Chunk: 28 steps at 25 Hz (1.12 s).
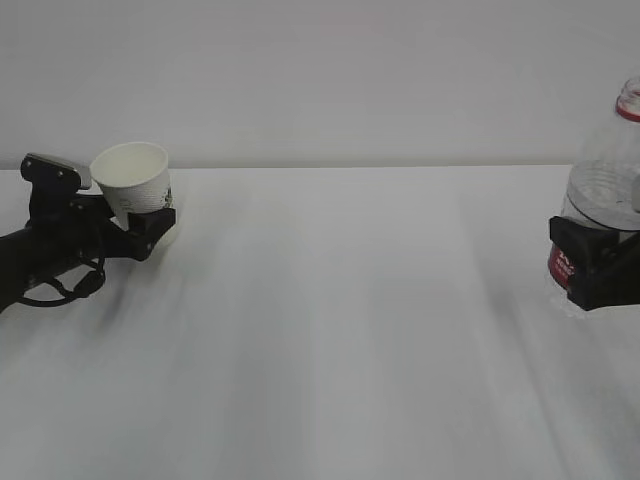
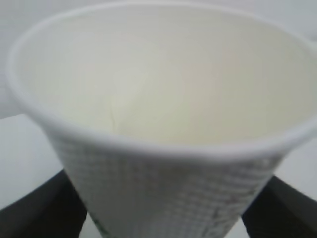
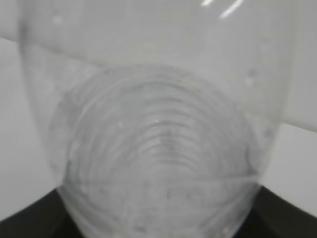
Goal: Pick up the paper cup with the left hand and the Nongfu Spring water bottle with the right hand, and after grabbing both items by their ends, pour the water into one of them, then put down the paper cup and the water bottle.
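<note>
The white paper cup (image 1: 133, 178) with its dotted pattern is at the far left, tipped slightly, its mouth open and its inside dry. My left gripper (image 1: 141, 224) is open around the cup's lower end. In the left wrist view the cup (image 2: 163, 99) fills the frame between two black fingers (image 2: 44, 210). The clear Nongfu Spring water bottle (image 1: 608, 165) stands upright at the right edge, with a red neck ring and no cap. My right gripper (image 1: 590, 266) is shut on its red-labelled lower part. Water (image 3: 158, 198) shows low in the ribbed bottle (image 3: 158, 114).
The white table (image 1: 340, 330) stretches between the two arms, with a plain pale wall behind it. The left arm's black body and cables (image 1: 50, 270) lie low over the table's left edge. Nothing else stands in view.
</note>
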### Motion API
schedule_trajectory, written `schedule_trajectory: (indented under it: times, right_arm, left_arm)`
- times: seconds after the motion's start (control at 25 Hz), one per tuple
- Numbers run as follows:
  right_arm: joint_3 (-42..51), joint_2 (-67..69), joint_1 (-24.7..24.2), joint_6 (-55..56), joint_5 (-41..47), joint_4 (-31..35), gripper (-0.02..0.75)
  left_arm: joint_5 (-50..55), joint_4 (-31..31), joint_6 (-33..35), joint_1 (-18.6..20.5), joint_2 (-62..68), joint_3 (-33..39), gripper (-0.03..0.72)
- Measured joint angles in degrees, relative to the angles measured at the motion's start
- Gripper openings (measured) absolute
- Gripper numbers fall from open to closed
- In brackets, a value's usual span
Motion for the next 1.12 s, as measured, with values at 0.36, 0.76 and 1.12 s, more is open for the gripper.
schedule_trajectory:
  times: [0.36, 0.76, 1.12]
  right_arm:
    - [0.0, 0.0, 0.0, 0.0, 0.94, 0.0, 0.475]
    - [0.0, 0.0, 0.0, 0.0, 2.37, 0.0, 0.475]
    - [0.0, 0.0, 0.0, 0.0, 2.37, 0.0, 0.475]
  left_arm:
    - [-2.13, 0.09, 0.0, 0.0, 0.0, -0.12, 0.546]
    - [-2.53, 3.01, -0.46, 0.0, -1.97, 3.85, 0.531]
    - [-4.17, 3.48, -1.8, 0.0, -7.76, 11.67, 0.531]
